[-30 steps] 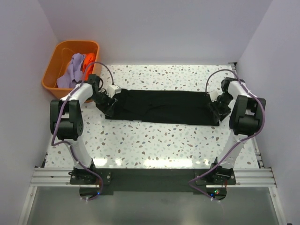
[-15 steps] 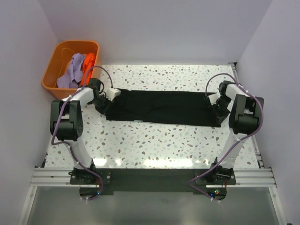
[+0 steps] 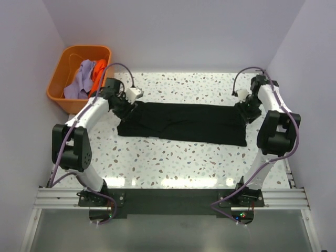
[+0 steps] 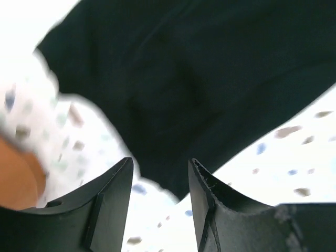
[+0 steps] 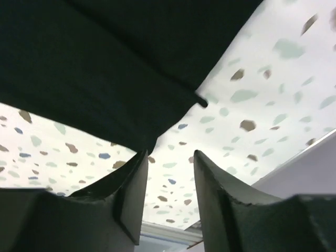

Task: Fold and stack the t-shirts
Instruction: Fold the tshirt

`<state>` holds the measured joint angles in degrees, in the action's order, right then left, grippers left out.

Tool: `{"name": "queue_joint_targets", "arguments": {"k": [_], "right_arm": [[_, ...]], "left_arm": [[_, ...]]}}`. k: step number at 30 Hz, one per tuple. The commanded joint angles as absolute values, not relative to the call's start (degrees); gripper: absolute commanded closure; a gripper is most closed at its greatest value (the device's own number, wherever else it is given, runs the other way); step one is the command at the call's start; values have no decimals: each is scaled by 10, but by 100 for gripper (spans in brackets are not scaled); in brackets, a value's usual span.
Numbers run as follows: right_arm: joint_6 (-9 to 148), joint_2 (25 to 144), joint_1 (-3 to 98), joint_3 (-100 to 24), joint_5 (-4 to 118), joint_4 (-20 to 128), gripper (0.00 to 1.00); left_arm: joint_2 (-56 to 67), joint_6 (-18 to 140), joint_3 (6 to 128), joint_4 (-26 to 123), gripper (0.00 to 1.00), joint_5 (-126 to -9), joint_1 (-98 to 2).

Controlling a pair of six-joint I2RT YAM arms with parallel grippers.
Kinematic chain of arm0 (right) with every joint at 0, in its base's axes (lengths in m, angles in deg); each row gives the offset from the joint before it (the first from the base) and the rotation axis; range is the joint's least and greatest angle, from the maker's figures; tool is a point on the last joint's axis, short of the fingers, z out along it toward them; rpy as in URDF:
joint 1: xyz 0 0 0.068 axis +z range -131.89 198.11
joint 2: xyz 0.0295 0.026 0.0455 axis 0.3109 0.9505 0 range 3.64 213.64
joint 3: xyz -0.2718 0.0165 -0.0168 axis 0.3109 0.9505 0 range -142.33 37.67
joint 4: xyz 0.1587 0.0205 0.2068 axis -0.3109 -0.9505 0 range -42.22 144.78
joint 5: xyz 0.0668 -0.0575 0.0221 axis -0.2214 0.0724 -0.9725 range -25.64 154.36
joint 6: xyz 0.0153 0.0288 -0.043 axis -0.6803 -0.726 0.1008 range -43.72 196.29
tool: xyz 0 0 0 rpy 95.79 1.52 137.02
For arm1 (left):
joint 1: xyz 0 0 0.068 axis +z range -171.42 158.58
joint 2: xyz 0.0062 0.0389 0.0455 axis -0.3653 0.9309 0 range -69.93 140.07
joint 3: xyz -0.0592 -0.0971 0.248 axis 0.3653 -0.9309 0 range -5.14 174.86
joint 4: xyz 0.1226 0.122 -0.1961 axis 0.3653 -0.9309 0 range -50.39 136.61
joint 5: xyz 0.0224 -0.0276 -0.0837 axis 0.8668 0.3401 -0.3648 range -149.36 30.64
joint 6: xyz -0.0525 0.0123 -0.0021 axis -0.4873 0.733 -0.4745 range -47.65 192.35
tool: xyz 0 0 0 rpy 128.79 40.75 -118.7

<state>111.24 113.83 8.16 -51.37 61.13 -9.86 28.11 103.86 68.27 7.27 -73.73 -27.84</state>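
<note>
Pale lilac walls (image 3: 173, 31) closing in on three sides, speckled white table (image 3: 178, 157) lying between them, light glaring along its near edge

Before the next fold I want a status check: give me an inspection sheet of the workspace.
Surface: white speckled tabletop, brightly lit.
Job's things: black cloth t-shirt lies as a long folded band across the table; lavender cloth shirt and bright orange cloth shirt sit bunched in the rigid orange plastic tub, far left.
Clutter: nothing seen.
Jaws: left gripper and right gripper both open and empty, at the band's far corners.
Cables: purple cables loop along both arms.
Surroundings: plain pale walls on three sides.
</note>
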Motion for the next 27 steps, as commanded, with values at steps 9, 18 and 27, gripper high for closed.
{"name": "queue_joint_targets", "arguments": {"k": [9, 18, 27], "right_arm": [[1105, 1252, 192, -616, 638, -29, 67], [1140, 1262, 200, -506, 685, 1, 79], [1109, 1043, 407, -293, 504, -86, 75]], "left_arm": [[347, 835, 693, 84, 66, -691, -407], [445, 857, 721, 116, 72, -608, -390], [733, 968, 1214, 41, 70, -589, -356]]}}
